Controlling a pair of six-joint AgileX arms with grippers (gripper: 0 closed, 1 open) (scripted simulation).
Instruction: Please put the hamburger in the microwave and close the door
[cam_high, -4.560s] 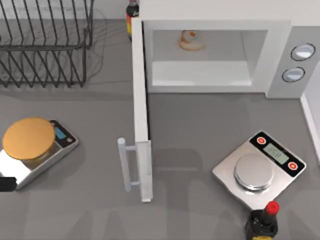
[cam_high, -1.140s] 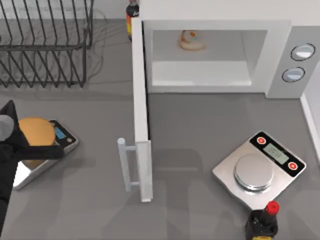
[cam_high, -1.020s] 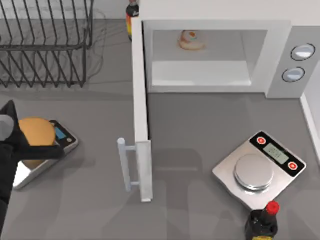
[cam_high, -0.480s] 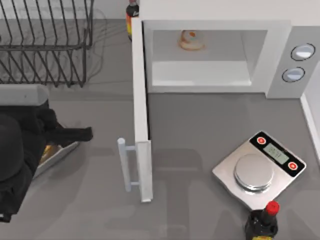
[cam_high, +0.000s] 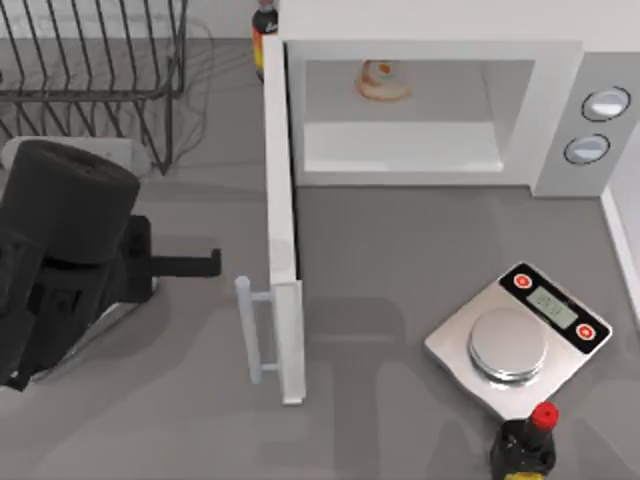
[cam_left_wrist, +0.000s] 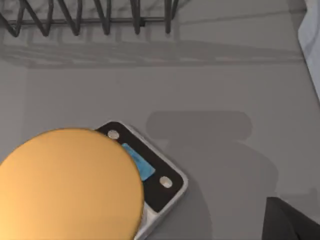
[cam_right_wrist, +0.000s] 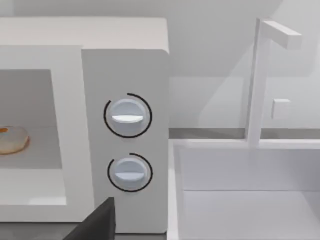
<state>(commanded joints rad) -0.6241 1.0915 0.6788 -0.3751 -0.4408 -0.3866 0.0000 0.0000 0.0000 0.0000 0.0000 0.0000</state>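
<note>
The hamburger (cam_high: 382, 82) lies at the back of the white microwave's (cam_high: 560, 110) cavity, and the right wrist view also catches the hamburger (cam_right_wrist: 11, 139) beside the knob panel (cam_right_wrist: 127, 116). The door (cam_high: 280, 200) stands swung wide open, edge-on, with its bar handle (cam_high: 250, 330) facing left. My left gripper (cam_high: 212, 263) reaches rightward over the table, a short gap left of the door and above the handle, touching neither. A dark bit of my right gripper (cam_right_wrist: 95, 225) shows in front of the microwave.
An orange-topped scale (cam_left_wrist: 70, 185) sits under my left arm. A wire dish rack (cam_high: 90, 80) stands at the back left, a silver scale (cam_high: 520, 335) and a red-capped bottle (cam_high: 525, 445) at the front right, and a white basin (cam_right_wrist: 240, 190) right of the microwave.
My left arm has swept in from the left edge toward the door, rising over the orange scale and hiding it in the top view. Hamburger and door have not moved.
</note>
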